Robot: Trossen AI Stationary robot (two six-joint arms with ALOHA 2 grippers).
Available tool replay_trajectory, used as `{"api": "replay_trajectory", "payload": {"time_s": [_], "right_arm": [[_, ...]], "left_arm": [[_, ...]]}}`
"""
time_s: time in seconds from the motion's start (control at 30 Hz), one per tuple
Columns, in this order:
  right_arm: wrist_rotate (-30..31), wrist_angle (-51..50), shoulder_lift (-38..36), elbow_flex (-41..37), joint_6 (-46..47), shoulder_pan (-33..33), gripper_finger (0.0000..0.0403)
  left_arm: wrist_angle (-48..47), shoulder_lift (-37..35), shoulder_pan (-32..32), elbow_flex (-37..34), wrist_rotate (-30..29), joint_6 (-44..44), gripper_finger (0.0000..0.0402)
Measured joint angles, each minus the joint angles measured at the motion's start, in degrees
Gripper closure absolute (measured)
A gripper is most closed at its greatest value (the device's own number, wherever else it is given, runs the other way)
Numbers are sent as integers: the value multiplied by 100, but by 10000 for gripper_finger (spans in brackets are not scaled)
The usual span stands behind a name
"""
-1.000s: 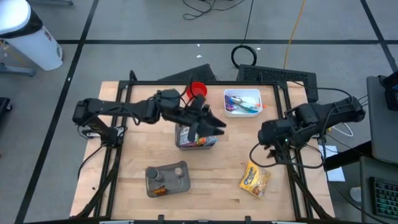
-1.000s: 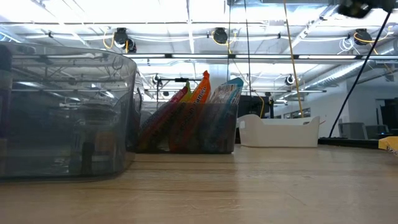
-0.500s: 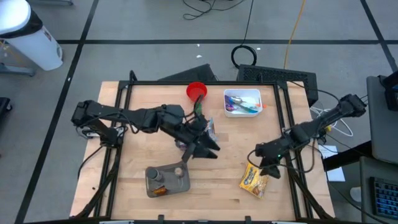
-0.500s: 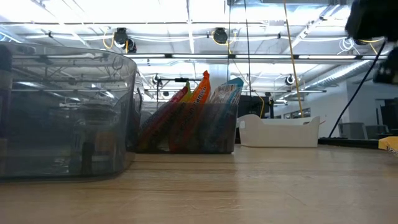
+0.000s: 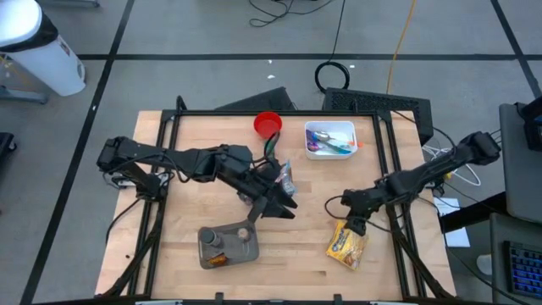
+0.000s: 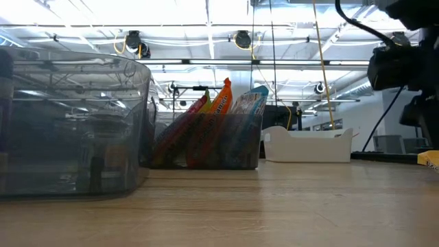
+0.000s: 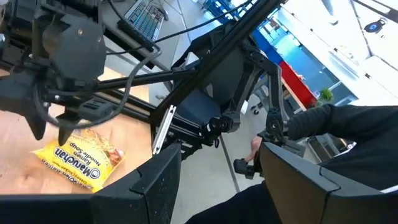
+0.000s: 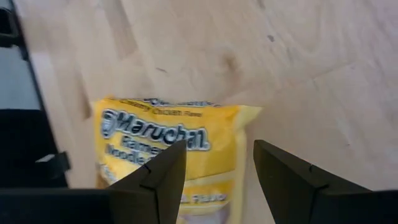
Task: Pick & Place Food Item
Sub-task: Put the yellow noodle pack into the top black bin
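Note:
A yellow noodle packet (image 5: pixel 348 246) lies flat on the wooden table near its front right; the right wrist view shows it (image 8: pixel 168 140) close below. My right gripper (image 5: pixel 356 224) hangs open just above the packet's far end, pointing steeply down, its fingers apart and clear of it. The left wrist view shows that gripper (image 7: pixel 53 127) over the packet (image 7: pixel 74 163). My left gripper (image 5: pixel 284 206) is open at mid-table with nothing between its fingers, held high and nearly level, beside a clear bin of snack packets (image 6: pixel 206 140).
A grey bin (image 5: pixel 227 246) holding small items stands near the front edge, left of centre. A white tray (image 5: pixel 330 140) and a red cup (image 5: pixel 268 124) sit at the back. A black frame (image 5: pixel 398 246) borders the table. A person's hand (image 7: pixel 252 149) shows beyond the table's right side.
My right gripper has come down from high above the table's right side to just over the noodle packet, rolling and tipping downward as it sank. My left gripper has swung from over the clear bin toward the near edge. The packet and bins have stayed put.

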Motion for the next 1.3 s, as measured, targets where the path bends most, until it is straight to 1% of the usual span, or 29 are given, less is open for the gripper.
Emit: {"api": "replay_trajectory", "payload": {"time_s": [0.27,0.37,0.5,0.7,0.77,0.9,1.03,1.3], "right_arm": [[-159,247,635,-2,-327,-2,222],[-162,235,751,-2,-444,-2,238],[-157,252,824,-2,-505,-2,284],[-152,396,844,-2,-730,-4,381],[-152,397,844,-2,-772,-2,396],[-153,402,822,-2,-751,-4,398],[-159,413,625,7,-737,-4,401],[-136,217,-320,17,-513,-155,402]], "left_arm": [[-18,0,-19,0,0,-24,172],[-45,0,-19,0,-2,-24,172],[-44,0,-17,0,-2,-4,172],[-42,-2,27,0,-3,5,172],[-42,-2,47,0,-6,18,172],[-42,-2,77,0,-4,27,172],[-49,-2,130,0,24,59,172],[-551,-4,298,0,59,59,172]]}}
